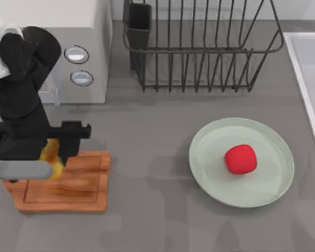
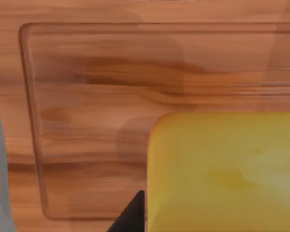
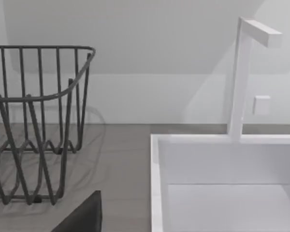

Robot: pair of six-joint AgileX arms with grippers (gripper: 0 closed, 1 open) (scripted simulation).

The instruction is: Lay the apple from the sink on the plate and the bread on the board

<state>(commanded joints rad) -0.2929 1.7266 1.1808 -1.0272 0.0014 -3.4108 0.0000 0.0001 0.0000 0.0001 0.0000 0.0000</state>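
The board point(image 1: 68, 184) lies flat at the table's left side, its long side running left to right. The left gripper point(image 1: 52, 152) is right above it, and the yellow bread point(image 2: 222, 174) sits under its fingers; I cannot tell if they squeeze it. The red apple point(image 1: 240, 159) rests on the green plate point(image 1: 273, 189), beside the sink point(image 3: 157, 193).

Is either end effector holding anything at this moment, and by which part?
The left end effector is over the board at the bread; whether it grips the loaf, and where, cannot be told. The apple lies free on the plate.
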